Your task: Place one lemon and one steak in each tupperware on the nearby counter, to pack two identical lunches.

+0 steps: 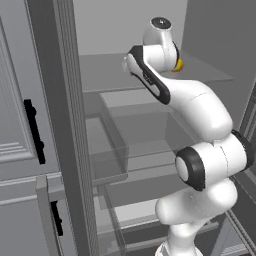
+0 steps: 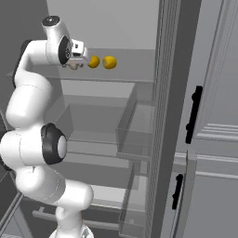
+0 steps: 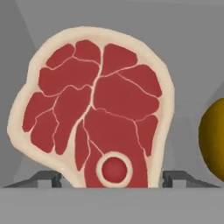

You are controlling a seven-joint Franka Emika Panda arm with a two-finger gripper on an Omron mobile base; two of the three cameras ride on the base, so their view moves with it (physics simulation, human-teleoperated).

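Red-marbled steak [image 3: 94, 109] with pale rim sits dead ahead of claw [image 2: 74, 62], between fingertips [image 3: 46, 178]; grip contact unclear, cannot tell if clenched. Lemon [image 3: 213, 140] just beside, right of claw. Risk: slab slips on lift, or sideways nudge rolls lemon along fridge shelf [image 2: 125, 74].

A kitchen, seen from right in front of an open fridge [image 2: 111, 125]. Inside the fridge, grey shelves [image 1: 125, 75] and see-through drawers [image 2: 135, 135]. On the fridge's top shelf, two lemons [image 2: 109, 62] and a raw steak [image 3: 94, 109]. Beside the fridge, grey cupboard doors [image 2: 209, 139] with black handles [image 2: 193, 114].
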